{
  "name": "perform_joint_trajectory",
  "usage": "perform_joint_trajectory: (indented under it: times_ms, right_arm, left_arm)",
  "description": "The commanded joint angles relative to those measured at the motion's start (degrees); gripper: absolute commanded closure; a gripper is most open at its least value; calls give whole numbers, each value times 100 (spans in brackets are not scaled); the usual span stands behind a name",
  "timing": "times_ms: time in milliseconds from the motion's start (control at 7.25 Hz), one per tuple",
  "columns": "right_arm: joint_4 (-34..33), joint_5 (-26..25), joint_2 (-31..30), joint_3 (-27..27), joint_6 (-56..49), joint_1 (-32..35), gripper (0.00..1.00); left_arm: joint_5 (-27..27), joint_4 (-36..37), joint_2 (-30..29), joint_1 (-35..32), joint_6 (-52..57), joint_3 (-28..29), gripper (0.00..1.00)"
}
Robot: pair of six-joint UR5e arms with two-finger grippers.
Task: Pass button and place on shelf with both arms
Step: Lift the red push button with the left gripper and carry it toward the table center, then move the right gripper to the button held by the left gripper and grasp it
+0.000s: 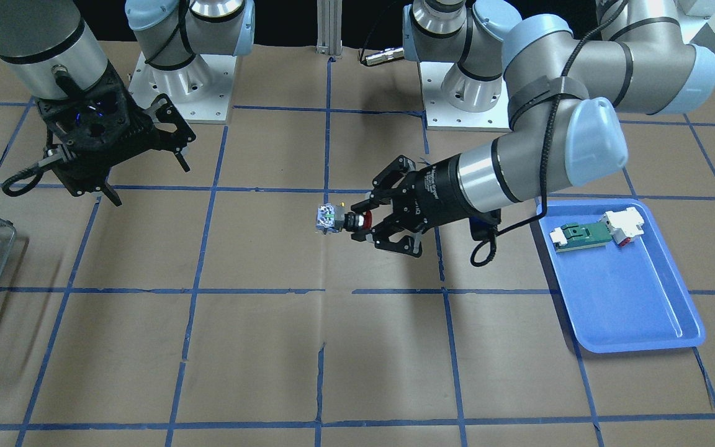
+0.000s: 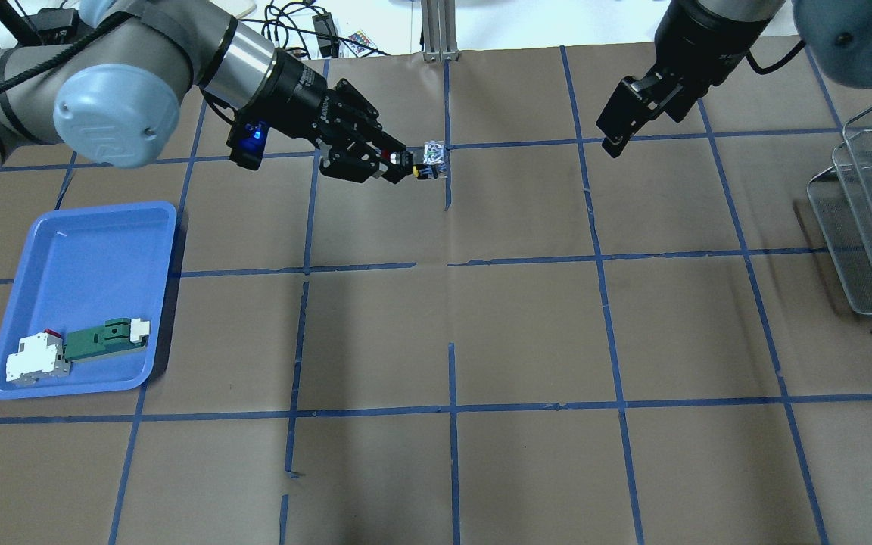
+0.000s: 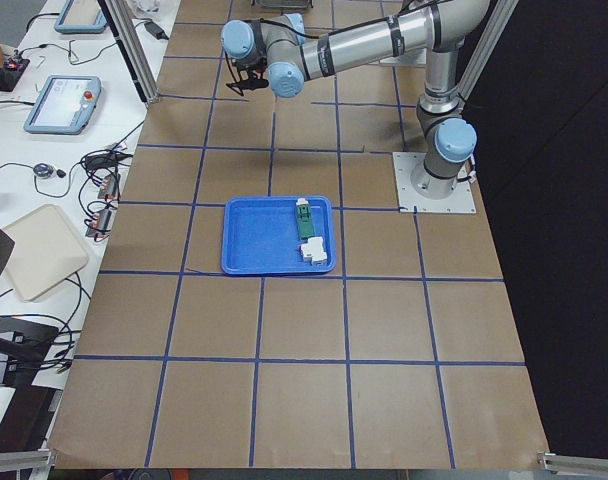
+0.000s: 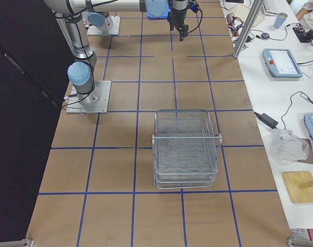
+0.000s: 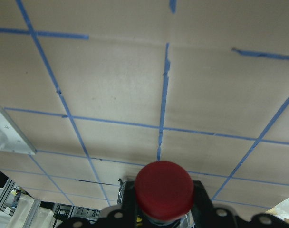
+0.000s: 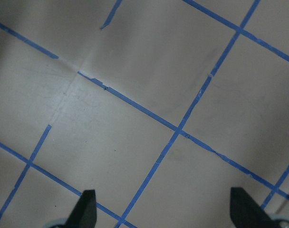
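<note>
Left gripper [image 1: 357, 222], centre frame in the front view, clamps the button [image 1: 331, 219] at its red-capped end, block outward, above the desk [image 1: 357, 372]. The right gripper [image 1: 151, 184], upper left, would best close squarely on that free block.

Overhead: one button, one shelf [image 2: 864, 204] at the right edge, two arms, one blue tray [image 2: 95, 257].

Right wrist view: that gripper's fingers spread wide.

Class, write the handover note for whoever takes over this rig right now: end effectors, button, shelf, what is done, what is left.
Left end effector: shut on the button, held above the middle of the table.
Right end effector: open, empty, well apart from the button.
Shelf: at the table's right end, button not on it.
Done: pickup.
Left: handover to the right end effector, then placing on the shelf.
</note>
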Motion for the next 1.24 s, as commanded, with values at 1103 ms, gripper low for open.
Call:
perform_joint_trajectory:
  times_ms: [1103]
  right_arm:
    - [317,1756,56,117,-5534,0,0]
  left_arm:
    - [70,1438,-61,-1032,-1535,-55,100]
